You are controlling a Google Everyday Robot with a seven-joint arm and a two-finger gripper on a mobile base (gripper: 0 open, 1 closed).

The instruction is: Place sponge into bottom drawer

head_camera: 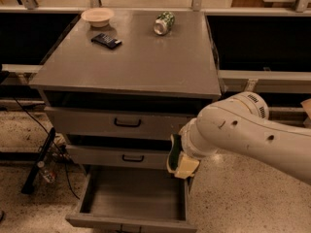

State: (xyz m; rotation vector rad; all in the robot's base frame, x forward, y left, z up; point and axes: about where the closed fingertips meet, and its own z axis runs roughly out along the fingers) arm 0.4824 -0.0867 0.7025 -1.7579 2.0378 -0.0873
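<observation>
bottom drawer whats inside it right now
Bottom drawer: only bare grey floor shows. Its right rear corner is covered by the sponge in the pincer, and the back sits under the middle drawer.

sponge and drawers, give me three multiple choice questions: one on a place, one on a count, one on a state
1. Where is the sponge? A on a shelf; B in a sink; C in the pincer, above the right side of the bottom drawer.
2. How many things lie on the cabinet top? A one; B three; C five.
3. The bottom drawer is: A pulled open; B shut; C lifted out.
Answers: 1 C, the sponge hangs at the end of the arm, over the drawer's right wall. 2 B, a bowl, a black packet and a can. 3 A, its grey inside shows.
</observation>
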